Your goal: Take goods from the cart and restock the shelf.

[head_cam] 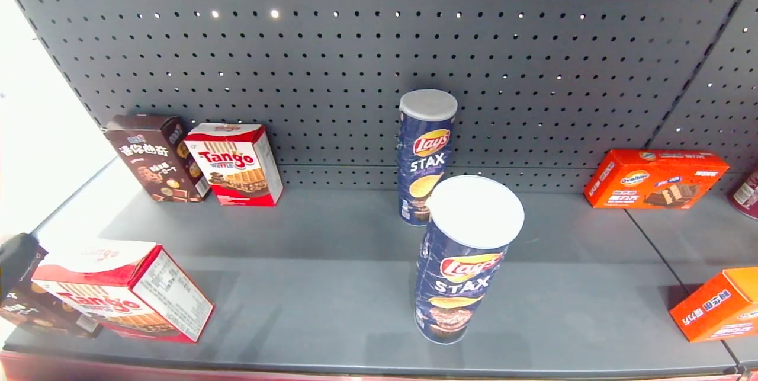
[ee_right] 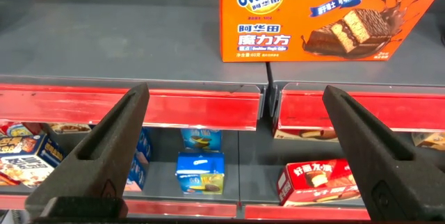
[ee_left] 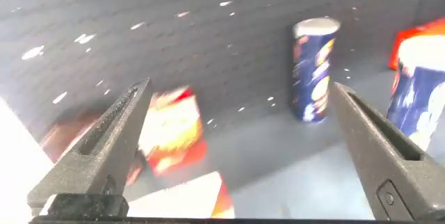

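Two tall blue chip cans stand upright mid-shelf, one at the back (head_cam: 425, 153) and one nearer the front (head_cam: 465, 256). A red-and-white wafer box (head_cam: 237, 163) stands at the back left and another (head_cam: 127, 289) at the front left. My left gripper (ee_left: 240, 154) is open and holds nothing; it faces the shelf, with the back can (ee_left: 313, 67), the front can (ee_left: 421, 95) and a wafer box (ee_left: 174, 130) beyond it. My right gripper (ee_right: 240, 154) is open and holds nothing, level with the shelf's red front strip (ee_right: 201, 106), below an orange box (ee_right: 327, 15).
A dark brown box (head_cam: 157, 156) stands by the back wafer box and another (head_cam: 23, 292) at the front left. Orange boxes sit at the back right (head_cam: 654, 178) and front right (head_cam: 719, 304). The grey shelf board (head_cam: 320, 262) is bare between the groups. Blue (ee_right: 200, 172) and red (ee_right: 316, 182) boxes stand on the lower shelf.
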You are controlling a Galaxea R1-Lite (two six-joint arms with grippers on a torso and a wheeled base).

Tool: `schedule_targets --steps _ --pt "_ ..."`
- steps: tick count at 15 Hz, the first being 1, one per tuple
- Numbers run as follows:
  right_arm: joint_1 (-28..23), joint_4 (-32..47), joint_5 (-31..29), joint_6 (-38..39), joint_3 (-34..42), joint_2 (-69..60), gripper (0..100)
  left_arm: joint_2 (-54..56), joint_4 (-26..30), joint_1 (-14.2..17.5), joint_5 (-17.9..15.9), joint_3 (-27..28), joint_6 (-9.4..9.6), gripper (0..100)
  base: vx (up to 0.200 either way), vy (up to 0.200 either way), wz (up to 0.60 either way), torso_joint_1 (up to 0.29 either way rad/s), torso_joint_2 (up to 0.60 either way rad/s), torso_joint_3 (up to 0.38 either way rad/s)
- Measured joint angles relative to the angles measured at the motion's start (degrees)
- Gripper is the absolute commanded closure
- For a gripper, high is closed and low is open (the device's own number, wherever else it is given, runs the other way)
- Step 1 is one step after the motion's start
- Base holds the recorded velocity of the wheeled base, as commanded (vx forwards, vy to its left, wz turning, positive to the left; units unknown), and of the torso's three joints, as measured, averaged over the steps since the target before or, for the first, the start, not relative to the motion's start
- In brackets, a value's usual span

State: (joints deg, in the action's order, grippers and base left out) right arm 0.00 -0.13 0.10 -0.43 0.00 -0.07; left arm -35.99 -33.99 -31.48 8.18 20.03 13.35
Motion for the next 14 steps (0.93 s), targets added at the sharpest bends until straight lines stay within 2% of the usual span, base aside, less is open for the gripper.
schedule_targets --steps 1,3,4,5,6,9,13,14 --pt "0.00 -0.02 0.01 0.00 0.00 0.00 0 5.34 -0.11 4.33 -0.04 -4.88 -0.84 0 0.000 0.000 0.00 0.000 0.00 0.000" --pt "0.00 -0.02 0.01 0.00 0.00 0.00 0 13.99 1.32 16.85 -0.13 -12.62 -2.18 0 0.000 0.000 0.00 0.000 0.00 0.000" --pt "0.00 -0.02 0.01 0.00 0.00 0.00 0 18.04 4.53 22.72 -0.16 -14.93 -2.90 0 0.000 0.000 0.00 0.000 0.00 0.000" --pt "0.00 0.00 0.01 0.00 0.00 0.00 0 22.02 8.53 27.26 -0.16 -16.57 -3.78 0 0.000 0.000 0.00 0.000 0.00 0.000" --pt "0.00 -0.02 0.01 0.00 0.00 0.00 0 25.60 14.97 29.99 -0.27 -17.99 -4.66 0 0.000 0.000 0.00 0.000 0.00 0.000" --pt "0.00 -0.02 0.01 0.00 0.00 0.00 0 32.51 28.75 30.63 -0.27 -19.72 -5.30 0 0.000 0.000 0.00 0.000 0.00 0.000" --pt "0.00 -0.02 0.01 0.00 0.00 0.00 0 35.50 30.03 31.18 -0.22 -20.00 -5.69 0 0.000 0.000 0.00 0.000 0.00 0.000" --pt "0.00 -0.02 0.04 0.00 0.00 0.00 0 35.72 30.07 31.23 -0.22 -20.03 -6.57 0 0.000 0.000 0.00 0.000 0.00 0.000"
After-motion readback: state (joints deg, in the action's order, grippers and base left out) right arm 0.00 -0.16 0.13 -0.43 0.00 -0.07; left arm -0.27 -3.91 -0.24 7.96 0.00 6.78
